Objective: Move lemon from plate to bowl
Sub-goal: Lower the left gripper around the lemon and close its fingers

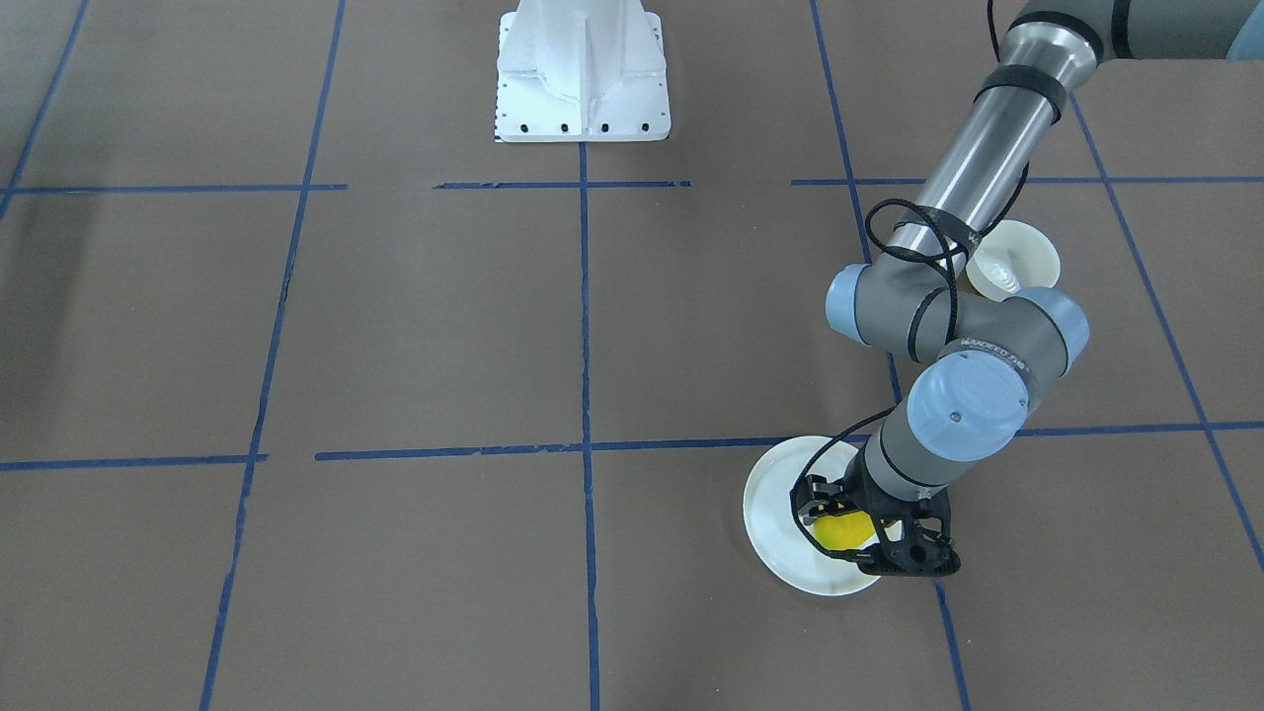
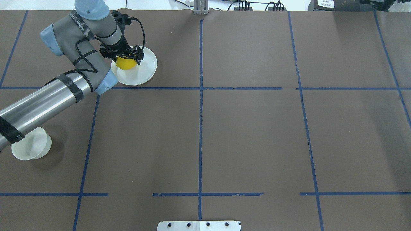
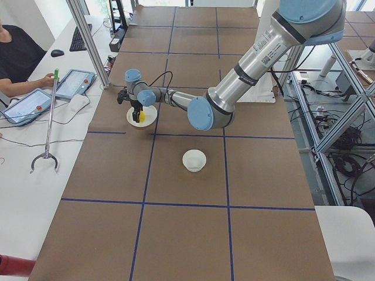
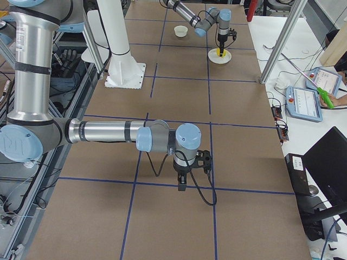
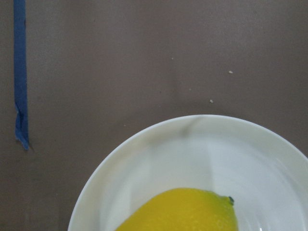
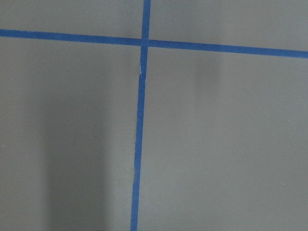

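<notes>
Inspecting the pick: the left gripper (image 1: 857,531) stands down over the plate (image 1: 775,494) at the table's far left, its 2 jaws set either side of the lemon (image 1: 839,531). The lemon lies on the plate, off centre toward the arm's side. Whether the jaws are clamped on it or merely straddle it, I cannot tell. The bowl (image 2: 32,147) sits well apart, nearer the robot's base, partly under the left arm. The right gripper (image 4: 182,186) hangs over bare table, far from the work; its state cannot be told. Risks noted: the lemon is round and smooth, so an off-centre squeeze could roll it out sideways; a fingertip catching the light plate could drag or tip it; and a release over the small bowl's rim could bounce the lemon out or upset the bowl.
</notes>
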Available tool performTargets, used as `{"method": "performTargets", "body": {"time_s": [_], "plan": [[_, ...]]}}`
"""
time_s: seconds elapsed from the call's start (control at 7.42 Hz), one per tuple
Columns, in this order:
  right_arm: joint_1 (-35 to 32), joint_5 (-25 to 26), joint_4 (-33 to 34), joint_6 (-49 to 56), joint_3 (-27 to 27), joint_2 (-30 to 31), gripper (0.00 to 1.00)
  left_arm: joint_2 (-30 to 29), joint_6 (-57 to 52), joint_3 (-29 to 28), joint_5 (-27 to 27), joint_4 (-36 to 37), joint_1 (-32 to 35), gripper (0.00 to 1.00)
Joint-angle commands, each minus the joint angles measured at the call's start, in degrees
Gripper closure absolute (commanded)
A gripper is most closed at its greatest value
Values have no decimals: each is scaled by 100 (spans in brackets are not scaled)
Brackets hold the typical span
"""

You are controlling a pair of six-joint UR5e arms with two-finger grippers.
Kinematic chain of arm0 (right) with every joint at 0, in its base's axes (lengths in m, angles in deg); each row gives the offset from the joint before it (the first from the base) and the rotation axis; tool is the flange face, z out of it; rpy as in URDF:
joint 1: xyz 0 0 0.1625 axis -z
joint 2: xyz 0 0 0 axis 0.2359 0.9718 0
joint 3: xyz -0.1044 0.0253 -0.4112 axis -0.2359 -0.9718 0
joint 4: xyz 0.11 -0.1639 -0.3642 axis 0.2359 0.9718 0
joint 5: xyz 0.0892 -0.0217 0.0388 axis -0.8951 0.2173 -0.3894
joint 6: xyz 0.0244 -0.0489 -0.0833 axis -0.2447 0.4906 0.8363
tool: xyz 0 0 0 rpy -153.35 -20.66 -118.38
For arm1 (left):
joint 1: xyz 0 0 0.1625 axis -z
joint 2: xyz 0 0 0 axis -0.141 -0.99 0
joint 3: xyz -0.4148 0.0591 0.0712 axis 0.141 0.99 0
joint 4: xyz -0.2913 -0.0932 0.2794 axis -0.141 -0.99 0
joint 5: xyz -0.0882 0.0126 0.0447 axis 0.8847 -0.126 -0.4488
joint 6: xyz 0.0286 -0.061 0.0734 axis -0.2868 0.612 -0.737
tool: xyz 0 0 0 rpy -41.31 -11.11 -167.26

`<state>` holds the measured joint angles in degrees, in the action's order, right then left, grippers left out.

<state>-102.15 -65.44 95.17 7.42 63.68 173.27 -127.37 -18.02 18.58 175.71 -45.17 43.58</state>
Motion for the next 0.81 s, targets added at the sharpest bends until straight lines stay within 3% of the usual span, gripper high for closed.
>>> {"method": "performTargets", "body": {"time_s": [0.0,0.13,0.4,0.54,0.67], "plan": [[0,-3,0,0,0,0,0,8,0,3,1,-13,-19,0],[0,6,0,0,0,0,0,8,0,3,1,-13,-19,4],[0,6,0,0,0,0,0,17,-17,12,1,-196,-1,67],[0,6,0,0,0,0,0,17,-18,99,192,-181,182,89],[0,-3,0,0,0,0,0,112,-18,335,629,-85,392,100]]}}
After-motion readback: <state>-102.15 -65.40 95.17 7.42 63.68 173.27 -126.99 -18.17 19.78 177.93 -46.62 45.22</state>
